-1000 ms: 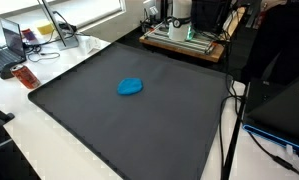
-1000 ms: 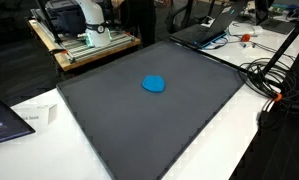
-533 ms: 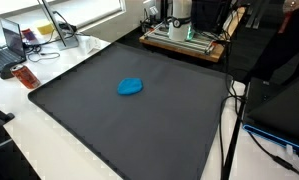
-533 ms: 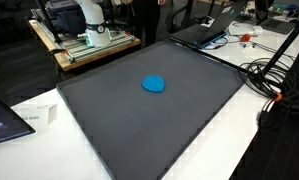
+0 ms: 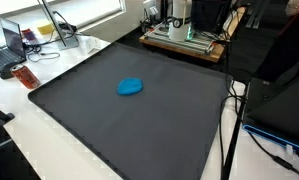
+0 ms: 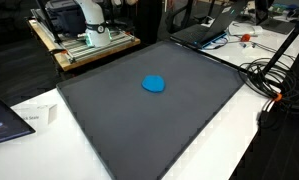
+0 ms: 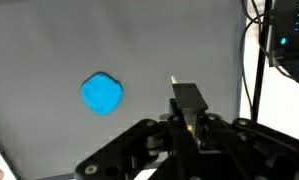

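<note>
A soft-looking blue lump [image 5: 131, 87] lies flat on a black mat [image 5: 139, 135] that covers most of a white table [image 5: 59, 145]. In both exterior views it sits roughly mid-mat [image 6: 139, 130], clear of all four edges and a little nearer the edge that faces the robot's stand [image 6: 84, 45] than the opposite one. Nothing else lies on the mat. Neither exterior view shows the arm's working end, so only the wrist view tells where the gripper [image 7: 187, 98] is. There it hangs in the air above the mat with its jaws pressed together and something thin between them. In that view the lump [image 7: 102, 94] lies off to one side of the fingertips, apart from them. The mat's edge and some cables [image 7: 254, 60] run down the other side. A laptop [image 6: 204, 30] sits beyond a far corner of the mat, and more cables [image 6: 274, 80] trail over the table past another edge. Judging from how things lie, the handling of the lump [image 6: 154, 84] has hardly begun. It is untouched, ungripped and resting on the mat. The gripper is neither over it nor down at its level, and the jaws are not spread to take it. Bringing the held thing to the lump therefore appears to be left.
</note>
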Robot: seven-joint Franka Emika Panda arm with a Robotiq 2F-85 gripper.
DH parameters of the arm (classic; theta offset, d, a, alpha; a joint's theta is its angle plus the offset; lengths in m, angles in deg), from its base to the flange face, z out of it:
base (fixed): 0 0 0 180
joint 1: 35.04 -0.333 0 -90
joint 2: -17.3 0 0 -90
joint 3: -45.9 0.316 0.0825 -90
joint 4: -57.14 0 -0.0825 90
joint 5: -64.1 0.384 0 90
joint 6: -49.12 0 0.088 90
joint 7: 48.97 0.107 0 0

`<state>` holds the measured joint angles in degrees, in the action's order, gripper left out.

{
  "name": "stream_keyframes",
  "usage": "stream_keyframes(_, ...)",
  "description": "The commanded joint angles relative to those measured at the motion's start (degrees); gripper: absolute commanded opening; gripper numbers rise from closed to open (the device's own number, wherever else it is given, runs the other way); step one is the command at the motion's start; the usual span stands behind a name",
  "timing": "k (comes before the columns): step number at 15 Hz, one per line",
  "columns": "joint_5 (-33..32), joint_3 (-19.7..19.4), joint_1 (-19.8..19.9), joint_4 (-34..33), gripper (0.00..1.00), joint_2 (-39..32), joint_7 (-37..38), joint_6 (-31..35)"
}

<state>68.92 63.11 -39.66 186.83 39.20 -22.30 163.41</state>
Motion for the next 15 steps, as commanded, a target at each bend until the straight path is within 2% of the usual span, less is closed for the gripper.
stream_keyframes(1,-0.4,-0.8,-0.9,-0.1,0.12,-0.1,0.3,-0.1)
stream_keyframes(2,-0.4,-0.8,-0.9,-0.1,0.03,-0.1,0.3,-0.1)
stream_keyframes(3,-4.7,0.0,0.8,-0.6,0.03,-1.3,2.3,1.0)
stream_keyframes(7,-11.5,-0.5,2.5,-2.6,0.03,-6.7,2.8,3.5)
stream_keyframes(10,-16.6,-0.5,3.3,-6.3,0.03,-13.5,5.9,5.5)
stream_keyframes(15,-28.6,-1.9,1.0,-14.4,0.03,-25.6,16.6,5.2)
